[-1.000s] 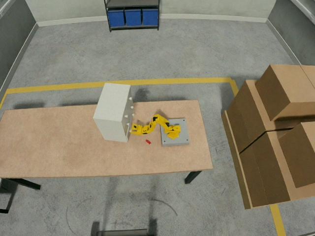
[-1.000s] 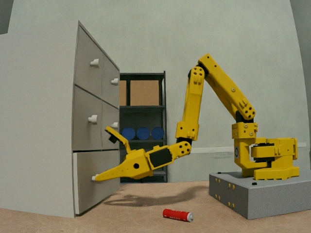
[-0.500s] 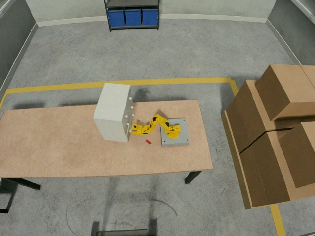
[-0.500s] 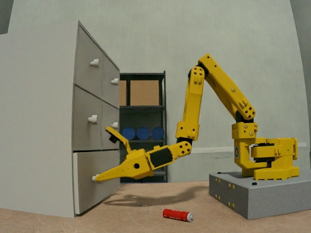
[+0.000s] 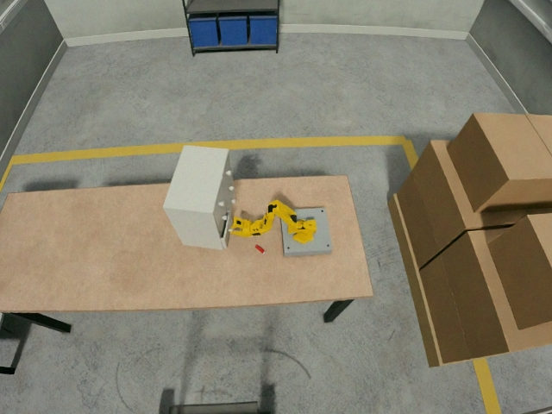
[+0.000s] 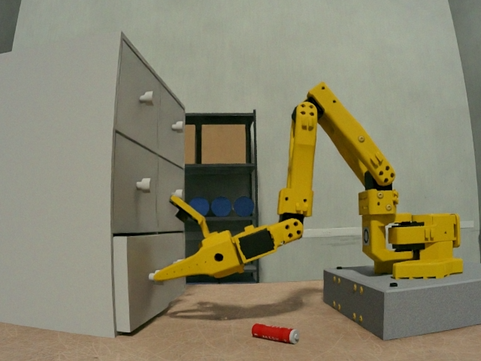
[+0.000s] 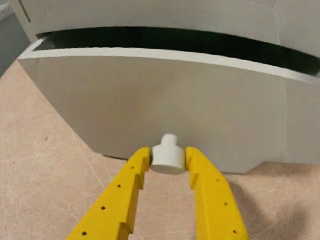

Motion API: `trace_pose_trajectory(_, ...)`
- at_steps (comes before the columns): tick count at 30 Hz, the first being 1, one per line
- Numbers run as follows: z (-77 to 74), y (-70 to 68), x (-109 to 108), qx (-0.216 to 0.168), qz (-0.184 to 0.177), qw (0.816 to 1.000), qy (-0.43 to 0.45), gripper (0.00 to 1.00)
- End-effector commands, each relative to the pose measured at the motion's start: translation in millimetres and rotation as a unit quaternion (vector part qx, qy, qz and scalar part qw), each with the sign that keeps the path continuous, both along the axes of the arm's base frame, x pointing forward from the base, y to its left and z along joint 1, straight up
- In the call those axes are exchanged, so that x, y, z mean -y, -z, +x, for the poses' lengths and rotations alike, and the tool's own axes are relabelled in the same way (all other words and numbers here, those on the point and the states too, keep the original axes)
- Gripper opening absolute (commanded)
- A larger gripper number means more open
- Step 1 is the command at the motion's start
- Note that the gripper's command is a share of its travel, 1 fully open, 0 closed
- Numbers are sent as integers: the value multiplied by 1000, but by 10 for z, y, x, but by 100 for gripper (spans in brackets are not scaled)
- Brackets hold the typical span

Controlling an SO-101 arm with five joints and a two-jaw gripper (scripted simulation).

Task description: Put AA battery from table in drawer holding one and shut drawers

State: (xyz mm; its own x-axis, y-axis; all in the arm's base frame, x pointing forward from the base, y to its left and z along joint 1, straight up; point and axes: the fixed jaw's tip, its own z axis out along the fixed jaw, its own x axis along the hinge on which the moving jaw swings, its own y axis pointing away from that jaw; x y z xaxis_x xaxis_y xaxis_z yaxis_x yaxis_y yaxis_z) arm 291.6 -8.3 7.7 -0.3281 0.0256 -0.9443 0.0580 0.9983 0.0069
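The red AA battery [image 5: 259, 249] [image 6: 275, 333] lies on the table between the white drawer cabinet [image 5: 196, 191] [image 6: 58, 174] and the arm's base. My gripper [image 5: 230, 229] [image 6: 153, 276] [image 7: 167, 156] reaches low to the cabinet and is shut on the white knob [image 7: 167, 150] of the bottom near drawer [image 6: 135, 268] [image 7: 150, 100]. That drawer stands pulled out a little, with a dark gap above its front. Its inside is hidden. The other drawers are shut.
The arm stands on a grey base block [image 5: 307, 242] [image 6: 388, 307] to the right of the battery. The other drawers carry white knobs [image 6: 146, 96] [image 6: 143, 183]. Stacked cardboard boxes [image 5: 481, 231] and a dark shelf [image 5: 231, 27] stand off the table.
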Motion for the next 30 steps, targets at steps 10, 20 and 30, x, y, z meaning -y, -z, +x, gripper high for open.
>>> trace_pose_trajectory(10,-51,23,-18,-8,-1,1000,-3,0)
trace_pose_trajectory(20,-68,24,-21,-8,-1,1000,-4,0)
trace_pose_trajectory(30,-125,24,-30,-8,-1,1000,-5,0)
